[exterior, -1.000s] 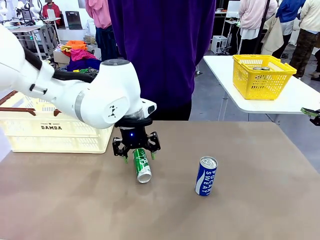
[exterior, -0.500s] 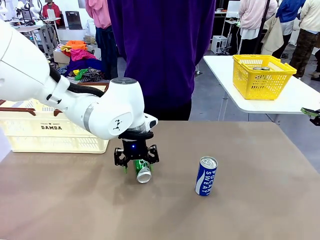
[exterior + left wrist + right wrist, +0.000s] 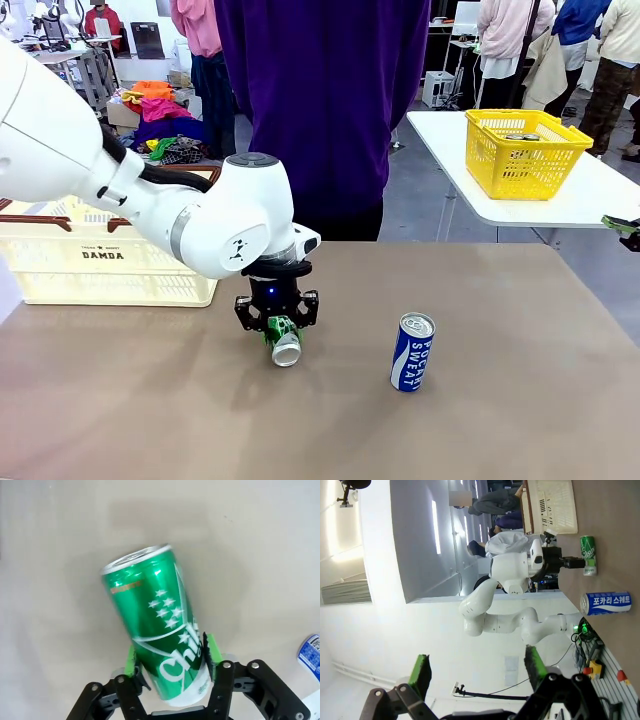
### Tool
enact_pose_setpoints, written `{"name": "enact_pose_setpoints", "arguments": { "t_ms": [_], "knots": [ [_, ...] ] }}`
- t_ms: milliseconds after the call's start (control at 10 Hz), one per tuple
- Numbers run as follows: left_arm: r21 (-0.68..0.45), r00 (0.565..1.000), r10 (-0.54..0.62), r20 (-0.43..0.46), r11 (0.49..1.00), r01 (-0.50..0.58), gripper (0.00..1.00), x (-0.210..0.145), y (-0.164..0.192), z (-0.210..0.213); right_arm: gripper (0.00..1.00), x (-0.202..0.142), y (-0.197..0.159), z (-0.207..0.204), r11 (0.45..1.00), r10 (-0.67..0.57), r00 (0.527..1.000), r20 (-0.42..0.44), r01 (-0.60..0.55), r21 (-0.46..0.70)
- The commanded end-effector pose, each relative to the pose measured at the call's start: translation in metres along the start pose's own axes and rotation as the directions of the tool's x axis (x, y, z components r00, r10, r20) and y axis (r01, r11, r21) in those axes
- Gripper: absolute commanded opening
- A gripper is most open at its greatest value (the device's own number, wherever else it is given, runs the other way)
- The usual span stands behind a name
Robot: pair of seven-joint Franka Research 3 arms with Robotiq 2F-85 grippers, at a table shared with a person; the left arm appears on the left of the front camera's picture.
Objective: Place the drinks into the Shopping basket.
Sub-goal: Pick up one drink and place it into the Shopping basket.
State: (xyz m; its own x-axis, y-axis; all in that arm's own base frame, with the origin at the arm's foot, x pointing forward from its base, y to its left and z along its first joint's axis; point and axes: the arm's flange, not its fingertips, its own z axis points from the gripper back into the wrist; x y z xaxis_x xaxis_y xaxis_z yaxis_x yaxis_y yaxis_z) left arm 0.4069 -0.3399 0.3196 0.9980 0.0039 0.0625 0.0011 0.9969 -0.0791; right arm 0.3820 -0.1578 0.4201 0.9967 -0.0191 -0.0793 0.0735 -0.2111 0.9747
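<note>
Left gripper [image 3: 277,325] is down on the green can [image 3: 283,340] and clamped across it; in the left wrist view the green pads [image 3: 210,649] press on both flanks of the can, close to its base end and not at its middle. The can lies on its side on the desk [image 3: 480,420], silver top away from the robot. To the robot's right of the green can, well apart, a blue can [image 3: 412,352] stands upright, untouched. Beyond the green can and off to the robot's left sits the Shopping basket [image 3: 100,270], with no drink visible in it from here; straight beyond the can a person [image 3: 330,100] stands at the desk's far edge. The right gripper [image 3: 477,672] is held away from the green can, fingers spread on nothing.

Likely trouble: the hold is off-centre on a smooth round can, so on the lift the long free end may sag or swivel between the pads — and it could slide out on the way over the basket's rim.

A second ago the left gripper stood higher, fingers wide astride the can; since then it has dropped and closed in. The blue can has stayed put.
</note>
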Motion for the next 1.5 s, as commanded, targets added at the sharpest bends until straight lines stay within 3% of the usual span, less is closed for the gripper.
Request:
{"name": "enact_pose_setpoints", "arguments": {
  "t_ms": [0, 500, 800, 1000, 1200, 1400],
  "knots": [
    [0.032, 0.999, 0.003, 0.033, 0.999, -0.004, 0.00, 0.003, -0.002, -0.005, 1.00, 0.000, 0.006, 0.002, 1.000, -0.015, 1.000, 0.007, 0.015, 0.014],
    [0.001, 0.999, -0.043, -0.005, 0.999, 0.043, 0.00, 0.001, 0.002, -0.002, 1.00, 0.000, 0.006, 0.002, 1.000, -0.015, 1.000, 0.007, 0.015, 0.014],
    [-0.123, 0.981, -0.165, 0.106, 0.976, 0.178, 0.00, 0.011, 0.007, 0.113, 1.00, 0.000, 0.006, 0.002, 1.000, -0.015, 1.000, 0.007, 0.015, 0.014],
    [-0.126, 0.961, -0.247, 0.120, 0.957, 0.262, 0.00, 0.020, 0.019, 0.179, 1.00, 0.000, 0.006, 0.002, 1.000, -0.015, 1.000, 0.007, 0.015, 0.014],
    [-0.100, 0.918, -0.377, 0.121, 0.916, 0.389, 0.00, 0.034, 0.051, 0.232, 1.00, 0.000, 0.006, 0.002, 1.000, -0.015, 1.000, 0.007, 0.015, 0.014],
    [-0.123, 0.882, -0.432, 0.187, 0.881, 0.458, 0.00, 0.021, 0.078, 0.253, 1.00, 0.000, 0.006, 0.002, 1.000, -0.015, 1.000, 0.007, 0.015, 0.014]
  ]
}}
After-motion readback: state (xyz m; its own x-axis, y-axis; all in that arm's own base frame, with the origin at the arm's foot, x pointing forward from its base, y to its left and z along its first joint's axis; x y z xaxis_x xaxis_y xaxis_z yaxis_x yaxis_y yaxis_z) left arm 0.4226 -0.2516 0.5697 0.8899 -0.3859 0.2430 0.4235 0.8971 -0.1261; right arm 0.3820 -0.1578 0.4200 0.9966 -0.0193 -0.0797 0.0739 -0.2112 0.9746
